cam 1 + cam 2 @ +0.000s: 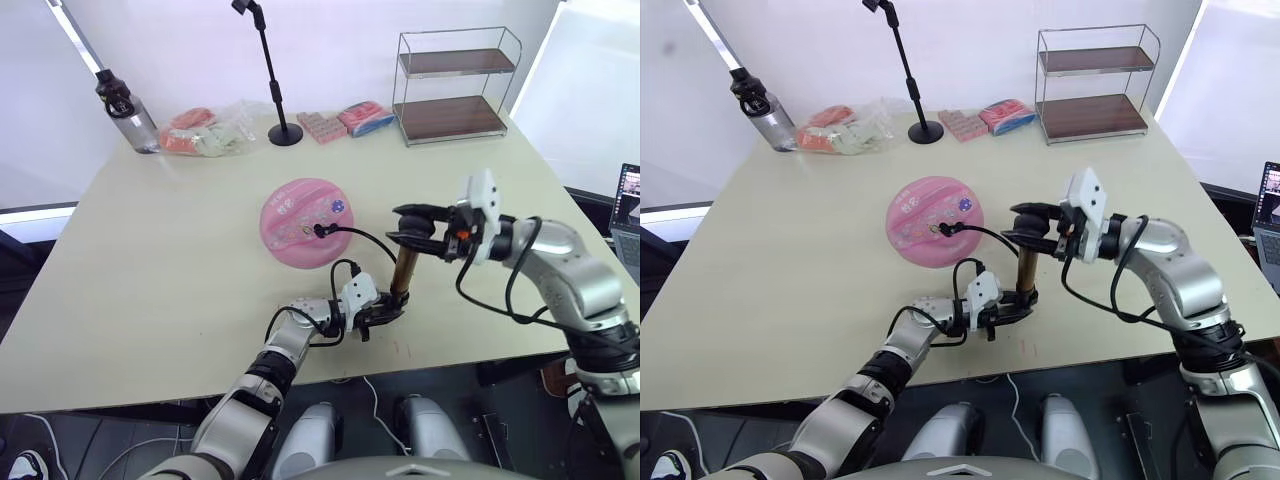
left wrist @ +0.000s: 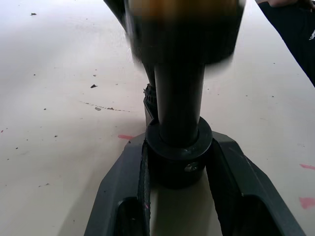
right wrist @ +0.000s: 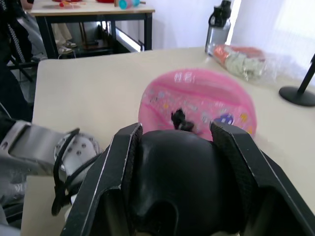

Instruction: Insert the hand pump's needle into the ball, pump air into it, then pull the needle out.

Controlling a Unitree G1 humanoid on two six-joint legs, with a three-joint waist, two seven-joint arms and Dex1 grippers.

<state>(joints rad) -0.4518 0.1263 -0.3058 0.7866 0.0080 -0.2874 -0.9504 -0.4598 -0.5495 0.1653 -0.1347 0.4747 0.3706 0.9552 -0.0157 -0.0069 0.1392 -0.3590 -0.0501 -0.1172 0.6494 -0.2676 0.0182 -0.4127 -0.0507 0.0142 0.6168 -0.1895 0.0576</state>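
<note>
Print on the water bottle (image 1: 127, 110) at the worktop's (image 1: 150, 260) far left is too small to read. One pink ball (image 1: 305, 222) lies mid-worktop, its stickers unreadable; the needle (image 1: 318, 230) is hidden where the hose fitting meets it. One hand pump (image 1: 404, 272) stands upright just right of the ball. The left hand (image 1: 381, 315) clamps its black base cap, and the right hand (image 1: 411, 228) grips its rounded black top, covering most of it. One two-tier wire shelf (image 1: 455, 85) stands far right.
</note>
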